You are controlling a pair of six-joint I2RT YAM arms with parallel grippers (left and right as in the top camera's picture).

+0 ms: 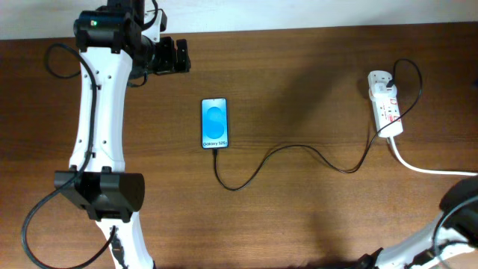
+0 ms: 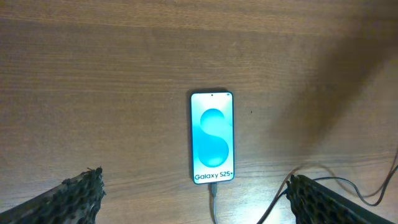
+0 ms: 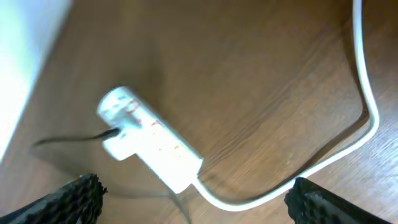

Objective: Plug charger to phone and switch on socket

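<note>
The phone lies flat mid-table, its blue screen lit; it also shows in the left wrist view. The charger, a thin black cable, meets the phone's bottom edge with its plug tip and winds right to the socket. The socket is a white strip with red marks at the far right, also in the right wrist view. My left gripper is open and empty, above and behind the phone. My right gripper is open and empty, short of the socket.
The thick white lead runs from the socket to the right table edge, also in the right wrist view. The left arm's white links cover the table's left side. The right arm sits at the bottom right corner.
</note>
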